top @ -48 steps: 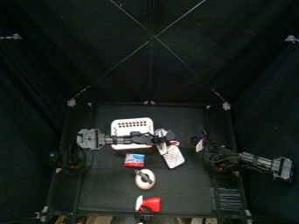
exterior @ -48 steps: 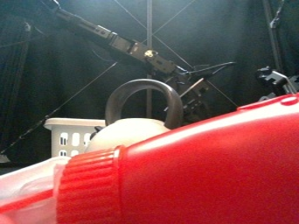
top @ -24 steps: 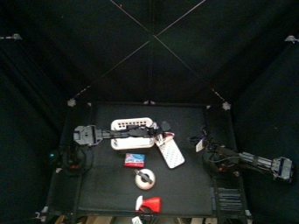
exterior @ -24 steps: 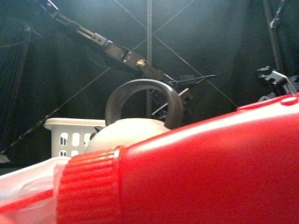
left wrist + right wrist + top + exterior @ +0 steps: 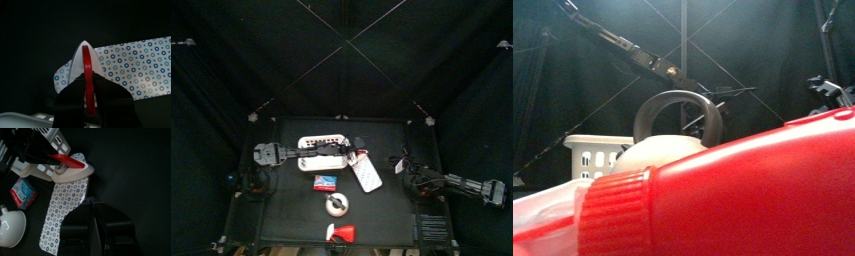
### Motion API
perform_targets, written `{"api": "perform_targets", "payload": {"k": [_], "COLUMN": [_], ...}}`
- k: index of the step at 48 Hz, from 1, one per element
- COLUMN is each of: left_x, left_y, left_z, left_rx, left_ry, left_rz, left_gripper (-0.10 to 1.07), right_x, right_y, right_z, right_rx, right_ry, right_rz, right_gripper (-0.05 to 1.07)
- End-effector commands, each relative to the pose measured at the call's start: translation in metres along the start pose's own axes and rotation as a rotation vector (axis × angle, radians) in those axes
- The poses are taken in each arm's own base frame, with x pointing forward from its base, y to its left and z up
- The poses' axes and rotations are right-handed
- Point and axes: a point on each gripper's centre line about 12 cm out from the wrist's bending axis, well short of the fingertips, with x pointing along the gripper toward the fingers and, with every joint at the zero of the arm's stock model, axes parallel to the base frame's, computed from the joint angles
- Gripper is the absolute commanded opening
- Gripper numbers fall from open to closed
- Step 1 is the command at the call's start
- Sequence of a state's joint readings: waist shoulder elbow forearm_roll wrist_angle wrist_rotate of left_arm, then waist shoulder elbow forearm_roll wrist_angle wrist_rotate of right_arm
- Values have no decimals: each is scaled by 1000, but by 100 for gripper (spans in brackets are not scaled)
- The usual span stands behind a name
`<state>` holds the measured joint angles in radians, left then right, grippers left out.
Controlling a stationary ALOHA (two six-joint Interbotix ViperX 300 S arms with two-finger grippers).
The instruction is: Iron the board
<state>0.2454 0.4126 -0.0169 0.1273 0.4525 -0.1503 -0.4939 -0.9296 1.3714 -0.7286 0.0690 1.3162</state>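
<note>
Left pincer (image 5: pixel 85 95) clenched on the red handle of a small white iron (image 5: pixel 85 60) at the dotted ironing board (image 5: pixel 65 210), its 11 o'clock end, board mid-worktop (image 5: pixel 385 215), right pincer (image 5: pixel 100 235) clamped together, resting at 3 o'clock, white basket (image 5: pixel 322 147) at 12 o'clock.

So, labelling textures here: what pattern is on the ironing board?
White with blue rings on the ironing board; left wrist view shows it best.

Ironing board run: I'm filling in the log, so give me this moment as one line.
left gripper: shut on toy iron | iron: at ironing board end | right gripper: beside board, idle
</note>
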Motion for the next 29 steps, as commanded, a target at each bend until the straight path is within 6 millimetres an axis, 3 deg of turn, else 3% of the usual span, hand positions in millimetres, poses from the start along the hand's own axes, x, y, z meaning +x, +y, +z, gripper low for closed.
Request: {"api": "perform_targets", "payload": {"k": [1, 29], "left_x": [-23, -35], "left_y": [-11, -35], "left_z": [22, 39], "left_rx": [18, 64], "left_ry": [-71, -118], "left_rz": [-16, -41], "left_gripper": [46, 46], "right_x": [1, 1], "right_y": [2, 2], "right_z": [4, 4], "right_rx": [-3, -4], "right_ry": [-7, -7], "right_rz": [8, 8], "right_gripper": [46, 46]}}
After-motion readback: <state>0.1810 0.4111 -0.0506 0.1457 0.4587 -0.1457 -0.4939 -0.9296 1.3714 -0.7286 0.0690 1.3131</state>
